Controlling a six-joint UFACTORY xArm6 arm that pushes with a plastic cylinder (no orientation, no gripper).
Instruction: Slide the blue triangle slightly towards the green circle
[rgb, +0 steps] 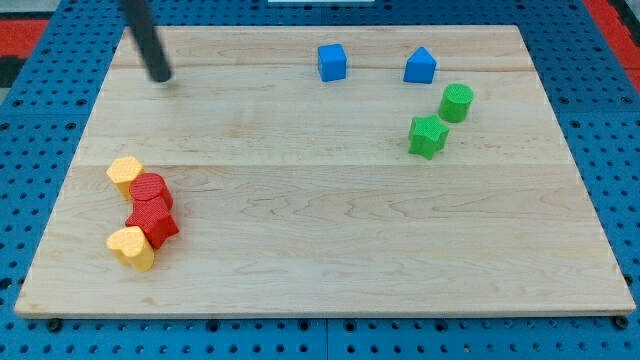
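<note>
Tip (160, 76) sits upper left of the frame, touching nothing, no fingers to hold anything. Blue triangle (420, 66) upper right, just above green circle (457, 102), nearly adjacent; only a short downward-right nudge looks needed.

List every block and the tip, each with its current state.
my tip: top left, touching no block
blue cube: alone
blue triangle: just above green circle
green star: beside the circle
two yellow blocks and two red blocks: clustered
</note>
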